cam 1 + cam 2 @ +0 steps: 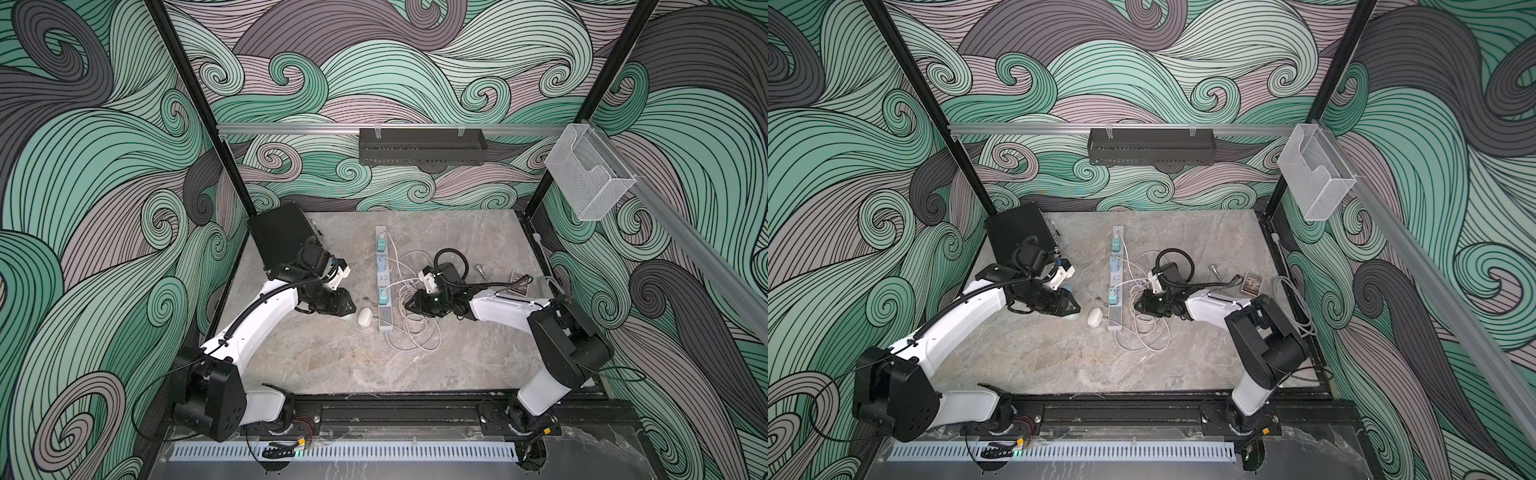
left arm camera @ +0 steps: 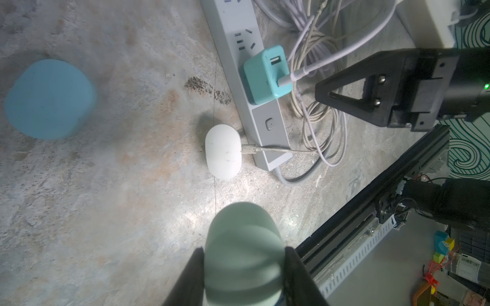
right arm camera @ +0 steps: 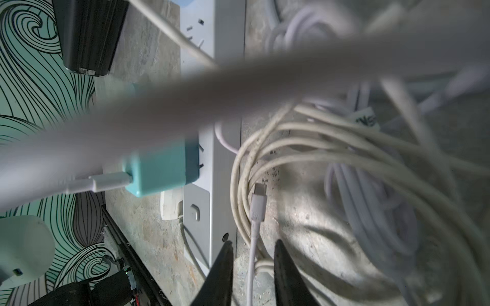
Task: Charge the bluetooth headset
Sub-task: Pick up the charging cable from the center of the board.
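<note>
Left gripper (image 2: 244, 249): jaws were closed against both sides of a pale green rounded case (image 2: 242, 227), which was held clear of the table (image 1: 332, 365).
Right gripper (image 3: 253, 242): jaws stood narrowly apart, one on each side of a thin white cable (image 3: 252, 265). A gap showed on both sides of the cable, so nothing was gripped.
White earbud case (image 2: 223, 152): lay on the table just beside the switch end of the power strip (image 2: 265, 137), between the strip and the left gripper in both top views.
Case connection: a small plug (image 2: 249, 149) sat in the side of the white earbud case facing the strip, and its lead ran across the strip.
Teal charger (image 2: 265, 74): was seated in the strip next to the switch, with a white USB lead in its port.
Loose USB-C plug (image 3: 259, 196): lay on the table by the strip, ahead of the right gripper, connected to nothing.
Cable bundle (image 1: 415, 332): loose white coils lay on the right gripper's side of the strip.
Blue rounded object (image 2: 50, 98): was blurred in the left wrist view, well apart from the white earbud case, and could not be identified.
</note>
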Controlling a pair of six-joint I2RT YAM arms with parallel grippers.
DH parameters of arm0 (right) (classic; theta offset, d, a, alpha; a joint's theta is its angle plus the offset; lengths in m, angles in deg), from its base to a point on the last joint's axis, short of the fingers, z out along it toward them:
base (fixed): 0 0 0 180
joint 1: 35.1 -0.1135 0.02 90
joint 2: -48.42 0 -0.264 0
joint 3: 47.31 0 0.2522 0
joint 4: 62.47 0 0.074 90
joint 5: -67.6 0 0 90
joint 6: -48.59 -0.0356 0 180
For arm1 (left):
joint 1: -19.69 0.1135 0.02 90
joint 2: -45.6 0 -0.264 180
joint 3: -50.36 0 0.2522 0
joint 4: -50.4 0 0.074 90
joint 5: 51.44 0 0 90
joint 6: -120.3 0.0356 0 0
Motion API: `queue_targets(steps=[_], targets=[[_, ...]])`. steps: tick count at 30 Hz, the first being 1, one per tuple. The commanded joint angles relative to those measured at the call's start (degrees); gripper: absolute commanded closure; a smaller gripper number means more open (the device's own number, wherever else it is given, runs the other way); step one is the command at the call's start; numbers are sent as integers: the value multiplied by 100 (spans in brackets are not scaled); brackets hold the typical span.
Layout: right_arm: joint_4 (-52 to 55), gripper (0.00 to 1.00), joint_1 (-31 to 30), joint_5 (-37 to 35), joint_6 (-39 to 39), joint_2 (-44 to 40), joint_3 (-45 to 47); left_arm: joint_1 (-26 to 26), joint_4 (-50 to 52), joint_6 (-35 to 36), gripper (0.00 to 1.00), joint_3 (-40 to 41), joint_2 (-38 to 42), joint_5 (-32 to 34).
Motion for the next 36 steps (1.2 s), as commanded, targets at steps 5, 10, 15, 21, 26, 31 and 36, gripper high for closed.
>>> queue_targets(steps=[5, 10, 15, 21, 26, 31, 36], targets=[[-613, 74, 70, 465, -186, 365, -45, 37, -16, 84, 77, 19, 80, 12], [-717, 76, 87, 495, -258, 415, 59, 30, -10, 93, 77, 38, 110, 23], [-780, 75, 106, 571, -333, 492, 127, 39, 3, 67, 77, 37, 121, 23], [-718, 78, 132, 499, -313, 516, 154, 39, 8, 49, 77, 16, 145, 41], [-665, 78, 134, 512, -287, 600, 148, 37, 4, 31, 77, 37, 146, 54], [-735, 78, 124, 577, -303, 692, 201, 38, -1, 31, 77, 55, 157, 67], [-840, 78, 123, 657, -289, 796, 198, 38, -10, 40, 77, 64, 157, 67]])
